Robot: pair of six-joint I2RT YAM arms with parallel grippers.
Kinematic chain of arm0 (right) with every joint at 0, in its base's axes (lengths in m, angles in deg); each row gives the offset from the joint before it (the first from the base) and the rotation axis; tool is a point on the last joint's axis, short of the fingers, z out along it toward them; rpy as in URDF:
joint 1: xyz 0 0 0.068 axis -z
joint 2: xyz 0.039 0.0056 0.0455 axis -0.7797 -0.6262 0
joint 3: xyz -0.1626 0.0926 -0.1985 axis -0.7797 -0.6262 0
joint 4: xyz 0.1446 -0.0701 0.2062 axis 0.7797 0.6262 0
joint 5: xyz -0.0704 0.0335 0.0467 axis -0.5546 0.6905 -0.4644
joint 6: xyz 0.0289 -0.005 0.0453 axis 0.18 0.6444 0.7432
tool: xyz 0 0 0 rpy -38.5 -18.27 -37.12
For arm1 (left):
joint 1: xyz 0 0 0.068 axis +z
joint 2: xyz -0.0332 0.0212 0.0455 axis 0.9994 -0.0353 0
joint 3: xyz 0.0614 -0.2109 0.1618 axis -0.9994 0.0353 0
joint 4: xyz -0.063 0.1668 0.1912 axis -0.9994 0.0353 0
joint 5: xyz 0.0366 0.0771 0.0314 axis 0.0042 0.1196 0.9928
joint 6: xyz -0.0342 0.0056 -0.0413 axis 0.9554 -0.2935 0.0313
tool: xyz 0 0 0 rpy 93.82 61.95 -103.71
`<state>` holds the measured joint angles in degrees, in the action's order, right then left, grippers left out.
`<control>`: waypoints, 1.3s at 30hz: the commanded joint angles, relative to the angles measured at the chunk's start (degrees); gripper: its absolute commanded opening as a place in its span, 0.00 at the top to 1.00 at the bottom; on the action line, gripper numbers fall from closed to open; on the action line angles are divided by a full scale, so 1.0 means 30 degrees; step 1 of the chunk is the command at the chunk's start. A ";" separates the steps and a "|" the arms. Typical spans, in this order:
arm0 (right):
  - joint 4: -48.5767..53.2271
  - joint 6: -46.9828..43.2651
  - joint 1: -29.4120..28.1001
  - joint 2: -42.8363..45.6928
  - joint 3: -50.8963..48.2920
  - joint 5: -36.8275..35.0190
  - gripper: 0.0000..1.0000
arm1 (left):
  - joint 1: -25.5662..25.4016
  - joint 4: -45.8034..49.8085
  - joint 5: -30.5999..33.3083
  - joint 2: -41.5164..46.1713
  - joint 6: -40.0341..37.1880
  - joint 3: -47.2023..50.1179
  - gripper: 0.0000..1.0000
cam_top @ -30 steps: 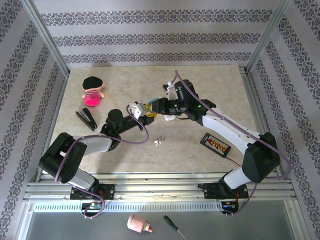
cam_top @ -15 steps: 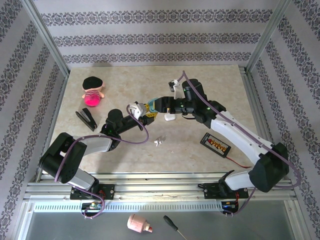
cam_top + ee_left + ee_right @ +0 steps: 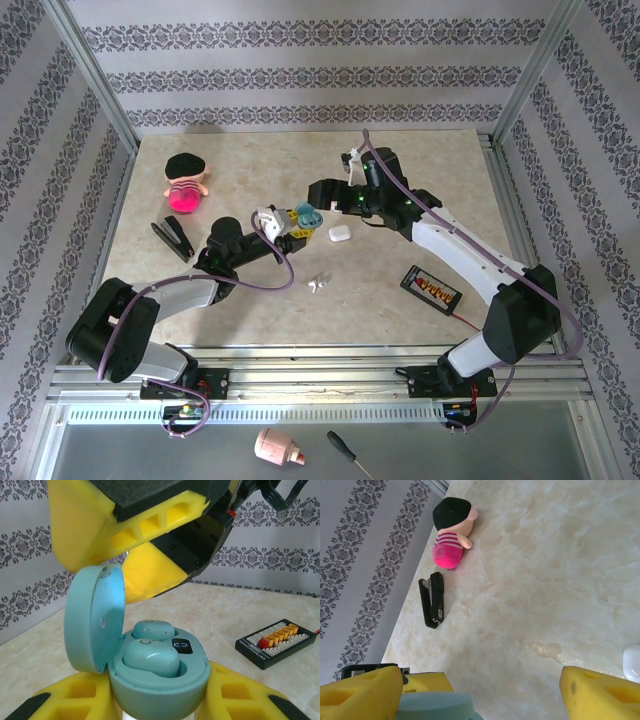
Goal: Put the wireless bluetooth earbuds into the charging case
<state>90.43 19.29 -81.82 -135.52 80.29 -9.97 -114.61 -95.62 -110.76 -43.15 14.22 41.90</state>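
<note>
I am pinching the teal charging case between the two yellow fingers of my left claw, one finger pressing on each side of its base, and I am holding it upright above the table. The lid is standing open, hinged back to one side, and the case is carrying both teal earbuds, each one sitting in its own well beside a small dark display. My right claw is hanging just above the open case with its fingers spread wide and nothing between them but the top edge of the lid, which is lying close against one finger; I cannot tell whether they are touching. Just beyond my left claw's tip and below my right claw, a white case is lying shut on the table. The white earbuds are lying loose on the table nearer my bases, apart from both claws and outside either case. Out past my right claw's far side a black connector board with yellow plugs is resting flat. Well off to the outer side of my left claw, a black stapler is lying on the table, and a plush doll with a black cap and a pink body is lying just beyond it.
</note>
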 commanded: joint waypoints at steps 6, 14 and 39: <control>-0.0339 0.0521 0.0074 0.0531 -0.0745 0.0890 0.20 | -0.0219 -0.0748 0.1444 0.0202 -0.0109 -0.0517 0.83; -0.2456 0.2591 0.0533 0.1442 -0.1888 0.2376 0.19 | -0.0204 -0.1346 0.1778 -0.0006 0.0481 -0.0461 0.83; -1.9608 1.6822 0.1001 -0.0735 -0.6482 0.7645 0.31 | 0.0086 -0.6923 0.2129 -0.1728 0.3323 -0.0534 0.82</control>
<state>37.03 67.44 -77.80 -137.55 60.88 11.39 -114.50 -111.95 -104.53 -47.87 23.19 41.59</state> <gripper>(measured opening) 0.703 0.328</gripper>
